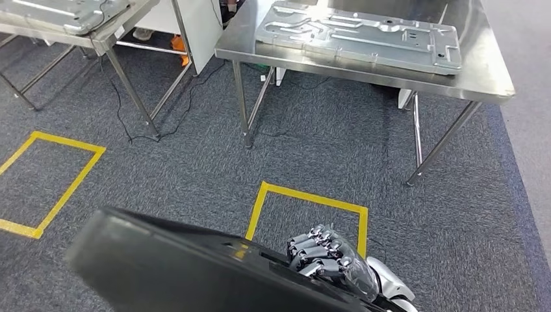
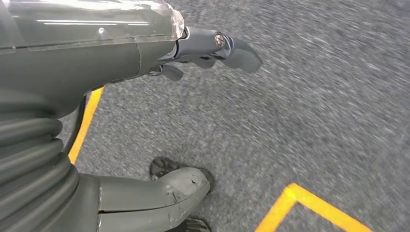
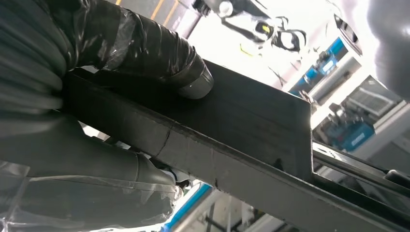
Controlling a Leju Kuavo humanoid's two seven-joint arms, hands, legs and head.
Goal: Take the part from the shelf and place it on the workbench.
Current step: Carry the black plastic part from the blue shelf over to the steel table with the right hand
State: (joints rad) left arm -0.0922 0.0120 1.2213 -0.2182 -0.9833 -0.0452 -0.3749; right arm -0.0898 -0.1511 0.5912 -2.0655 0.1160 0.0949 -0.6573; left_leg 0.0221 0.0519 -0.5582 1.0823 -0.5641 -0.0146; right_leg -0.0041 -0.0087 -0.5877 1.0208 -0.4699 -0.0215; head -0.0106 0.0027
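The right hand (image 1: 331, 260) grips a long black part (image 1: 182, 266) (lying crosswise, low); the workbench (image 1: 484, 78) stands ahead, well apart. The left hand (image 2: 193, 48) hangs, fingers apart, holding nothing.

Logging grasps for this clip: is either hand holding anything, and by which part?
The right hand grips the black part along its edge. The left hand hangs over the carpet, holding nothing.

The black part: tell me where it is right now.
The black part is low in the head view, carried above the carpet in the right hand, near a yellow floor square and short of the steel table.
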